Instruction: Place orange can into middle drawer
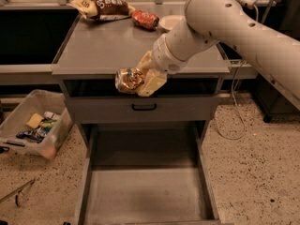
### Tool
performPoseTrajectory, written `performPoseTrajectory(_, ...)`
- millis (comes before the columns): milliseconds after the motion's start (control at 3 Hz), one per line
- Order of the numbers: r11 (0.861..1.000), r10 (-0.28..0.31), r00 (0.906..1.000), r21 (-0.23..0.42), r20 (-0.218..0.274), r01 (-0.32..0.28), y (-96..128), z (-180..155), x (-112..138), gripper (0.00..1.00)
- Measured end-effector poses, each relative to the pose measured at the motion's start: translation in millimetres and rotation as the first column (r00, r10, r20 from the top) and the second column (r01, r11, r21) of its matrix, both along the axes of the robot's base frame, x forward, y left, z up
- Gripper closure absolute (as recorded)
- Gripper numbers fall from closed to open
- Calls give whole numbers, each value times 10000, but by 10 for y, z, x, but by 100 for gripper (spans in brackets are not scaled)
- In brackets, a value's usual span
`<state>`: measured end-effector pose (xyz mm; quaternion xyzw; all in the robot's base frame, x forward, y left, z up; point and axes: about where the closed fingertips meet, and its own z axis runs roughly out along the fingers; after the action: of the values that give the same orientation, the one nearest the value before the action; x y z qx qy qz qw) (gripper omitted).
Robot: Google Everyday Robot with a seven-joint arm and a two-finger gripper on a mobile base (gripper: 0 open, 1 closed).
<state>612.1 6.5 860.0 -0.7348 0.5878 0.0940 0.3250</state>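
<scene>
The orange can [128, 79] is crushed, shiny and gold-orange. My gripper [137, 80] is shut on it and holds it in the air just past the front edge of the cabinet top, above the closed drawer front with the small black handle [144, 107]. The middle drawer [145, 191] is pulled out below, wide and grey with low side walls and a bare flat floor. The can is well above the drawer's back part.
On the grey cabinet top [103, 46] lie a brown snack bag [101, 6], a red can [145, 19] and a pale bowl [169, 21]. A clear plastic bin [33, 123] with small items stands on the speckled floor at the left. A cable [234, 121] hangs at the right.
</scene>
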Motion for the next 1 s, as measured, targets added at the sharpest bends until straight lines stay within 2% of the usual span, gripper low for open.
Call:
performPoseTrajectory(333,9998,-202,9998,78,-54,203,-13,-25,11,100)
performPoseTrajectory(667,9938,-1104,9936,-153,-220,1101,-251,-69,-236,100)
performPoseTrajectory(1000,9737,-2279,9678,-284,-1068,2262,-565,-390,-736,100)
